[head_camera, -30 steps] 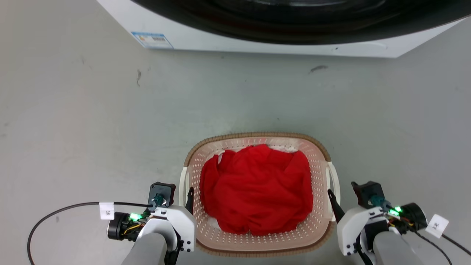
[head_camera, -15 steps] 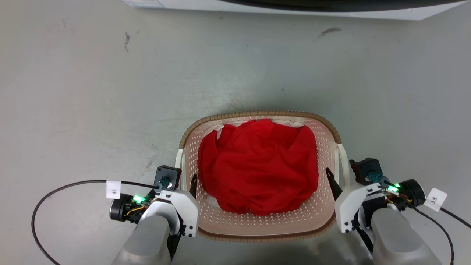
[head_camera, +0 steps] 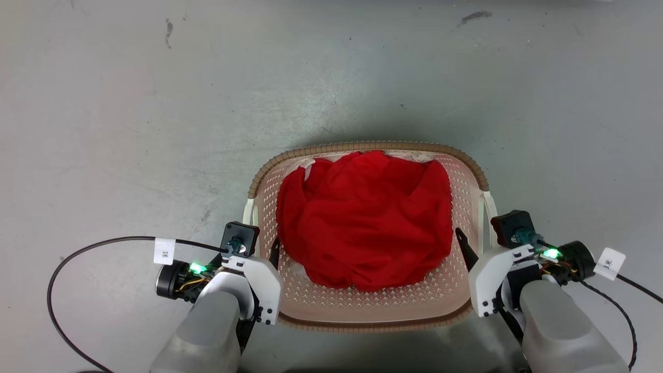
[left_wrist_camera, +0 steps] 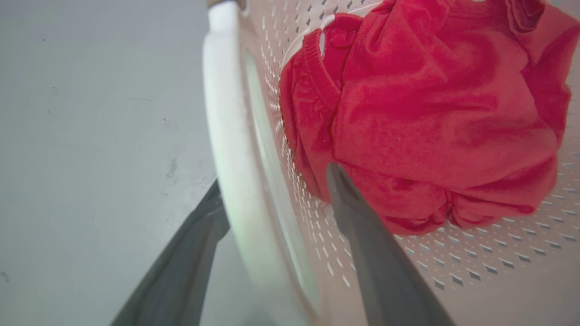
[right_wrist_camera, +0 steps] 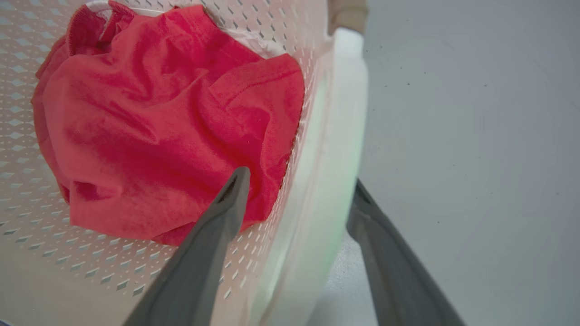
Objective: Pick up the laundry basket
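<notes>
The laundry basket [head_camera: 362, 147], pale pink with a brown braided rim, sits low in the middle of the head view with a red garment [head_camera: 362, 217] inside. My left gripper [head_camera: 264, 248] straddles its white left handle [left_wrist_camera: 226, 136], one finger inside the wall and one outside, open around it. On the other side, my right gripper [head_camera: 474, 238] is open the same way around the white right handle [right_wrist_camera: 335, 136]. A dark shadow lies on the floor below the basket's near edge.
Grey concrete floor [head_camera: 155, 103] surrounds the basket, with a few dark scuffs at the top of the head view. A black cable [head_camera: 77, 254] loops out from my left wrist, and a tagged cable [head_camera: 632, 287] runs off my right wrist.
The head camera has tilted, so the washing machine slid out of the top of the view. The basket, between both open grippers, now looks larger and higher, with a shadow beneath it.
</notes>
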{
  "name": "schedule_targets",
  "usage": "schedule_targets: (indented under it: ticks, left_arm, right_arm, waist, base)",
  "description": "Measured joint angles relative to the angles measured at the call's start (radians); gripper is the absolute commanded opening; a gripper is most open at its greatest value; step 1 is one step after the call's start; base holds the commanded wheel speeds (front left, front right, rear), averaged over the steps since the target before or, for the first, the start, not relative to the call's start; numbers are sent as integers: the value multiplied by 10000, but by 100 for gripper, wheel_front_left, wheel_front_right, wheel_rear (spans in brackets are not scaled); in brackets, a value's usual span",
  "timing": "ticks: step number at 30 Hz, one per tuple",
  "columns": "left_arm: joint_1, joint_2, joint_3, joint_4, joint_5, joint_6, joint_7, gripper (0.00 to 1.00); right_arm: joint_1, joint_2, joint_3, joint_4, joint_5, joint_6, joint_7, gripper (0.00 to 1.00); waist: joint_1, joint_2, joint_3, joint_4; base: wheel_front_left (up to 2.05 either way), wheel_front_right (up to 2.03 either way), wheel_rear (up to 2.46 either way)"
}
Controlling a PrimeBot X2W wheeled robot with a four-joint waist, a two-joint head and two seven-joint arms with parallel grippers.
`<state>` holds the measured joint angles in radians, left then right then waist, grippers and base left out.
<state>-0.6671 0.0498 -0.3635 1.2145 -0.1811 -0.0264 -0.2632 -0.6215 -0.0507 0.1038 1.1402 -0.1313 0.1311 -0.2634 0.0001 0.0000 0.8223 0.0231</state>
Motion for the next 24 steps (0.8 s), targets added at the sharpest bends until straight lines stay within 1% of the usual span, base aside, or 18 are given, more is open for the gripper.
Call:
schedule_targets:
  ticks: [5,6,7,8,9,11,17,24]
  left_arm:
    - [-170,0,-244,188,-178,-27,0,100]
    - [-205,2,-322,224,-188,-88,2,96]
    - [-238,2,-397,263,-222,-88,0,27]
    - [-249,-2,-454,290,-268,-104,0,0]
    - [-261,-2,-514,334,-318,-186,4,0]
    - [-270,-2,-614,401,-433,-207,12,0]
    - [-274,-12,-867,491,-702,-130,33,0]
    - [-48,-15,-1120,571,-1018,-77,35,0]
  right_arm:
    - [-215,0,92,345,178,0,-2,100]
    - [-242,0,142,426,213,0,0,98]
    - [-269,0,184,472,267,0,-2,27]
    - [-292,0,209,466,288,0,-2,0]
    - [-338,0,240,481,330,0,0,0]
    - [-361,2,270,495,380,0,0,0]
    - [-324,12,359,662,571,-2,0,0]
    - [-49,13,566,936,915,-2,-4,0]
  waist:
    - [0,0,144,11]
    - [0,0,158,13]
    - [0,0,166,14]
    - [0,0,172,15]
    - [0,0,175,16]
    - [0,0,154,17]
    - [0,0,-126,12]
    - [-1,0,-812,29]
  base:
    - [0,0,0]
    - [0,0,0]
    - [0,0,0]
    - [0,0,0]
    - [0,0,0]
    - [0,0,0]
    - [0,0,0]
    - [0,0,0]
